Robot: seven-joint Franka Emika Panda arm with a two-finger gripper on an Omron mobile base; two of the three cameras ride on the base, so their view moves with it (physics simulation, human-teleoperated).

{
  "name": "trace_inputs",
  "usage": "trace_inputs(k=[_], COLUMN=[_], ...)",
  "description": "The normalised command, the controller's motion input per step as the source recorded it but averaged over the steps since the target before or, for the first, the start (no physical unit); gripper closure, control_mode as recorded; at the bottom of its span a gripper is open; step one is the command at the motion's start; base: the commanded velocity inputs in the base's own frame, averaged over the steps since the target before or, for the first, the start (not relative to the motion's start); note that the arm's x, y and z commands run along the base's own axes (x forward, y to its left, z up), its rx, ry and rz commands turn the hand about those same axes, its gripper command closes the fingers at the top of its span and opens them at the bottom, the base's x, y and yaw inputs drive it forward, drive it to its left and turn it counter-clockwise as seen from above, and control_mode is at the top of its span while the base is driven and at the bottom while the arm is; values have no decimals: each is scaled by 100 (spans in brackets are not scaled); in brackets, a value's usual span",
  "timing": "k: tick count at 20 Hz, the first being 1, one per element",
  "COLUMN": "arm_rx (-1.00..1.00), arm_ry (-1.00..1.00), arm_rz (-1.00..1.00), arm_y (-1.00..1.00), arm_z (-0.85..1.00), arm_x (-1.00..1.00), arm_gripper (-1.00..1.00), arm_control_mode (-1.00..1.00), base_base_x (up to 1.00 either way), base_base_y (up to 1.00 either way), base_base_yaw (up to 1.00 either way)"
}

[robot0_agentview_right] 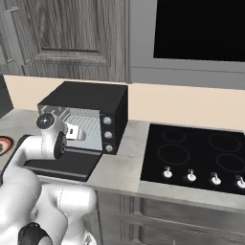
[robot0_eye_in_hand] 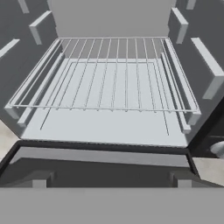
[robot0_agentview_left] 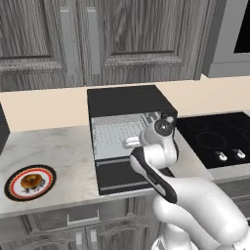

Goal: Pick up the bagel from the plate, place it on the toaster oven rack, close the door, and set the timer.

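Note:
The bagel (robot0_agentview_left: 31, 180) lies on the plate (robot0_agentview_left: 14, 190) at the counter's front left; a sliver of the plate (robot0_agentview_right: 3, 143) shows at the left edge of the right base view. The black toaster oven (robot0_agentview_left: 129, 100) stands open, its door (robot0_agentview_left: 117, 177) (robot0_agentview_right: 67, 162) (robot0_eye_in_hand: 100, 168) dropped flat. Inside, the toaster oven rack (robot0_eye_in_hand: 109, 74) (robot0_agentview_left: 114, 131) is bare. My gripper (robot0_agentview_left: 128, 143) (robot0_agentview_right: 76, 134) (robot0_eye_in_hand: 111, 180) hovers over the lowered door, pointing into the cavity. It is open with nothing between its widely spaced fingertips (robot0_eye_in_hand: 40, 178), well right of the bagel.
A black cooktop (robot0_agentview_left: 215, 136) (robot0_agentview_right: 201, 153) sits right of the oven. The oven's knobs (robot0_agentview_right: 107, 135) are on its right front. Grey cabinet doors (robot0_agentview_left: 122, 34) and a microwave (robot0_agentview_right: 201, 28) hang above. A dark object (robot0_agentview_left: 2, 129) stands at the far left.

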Motion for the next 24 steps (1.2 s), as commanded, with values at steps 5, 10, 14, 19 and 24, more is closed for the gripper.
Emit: trace_inputs(k=[5, 10, 14, 19, 24], arm_rx=[0, 0, 0, 0, 0], arm_ry=[0, 0, 0, 0, 0], arm_rz=[0, 0, 0, 0, 0], arm_y=[0, 0, 0, 0, 0], arm_z=[0, 0, 0, 0, -2], arm_x=[44, 28, 20, 20, 20], arm_gripper=[-100, -100, -100, -100, -100], arm_control_mode=[-100, -100, -100, -100, -100], base_base_x=[0, 0, 0, 0, 0], base_base_y=[0, 0, 0, 0, 0], base_base_yaw=[0, 0, 0, 0, 0])
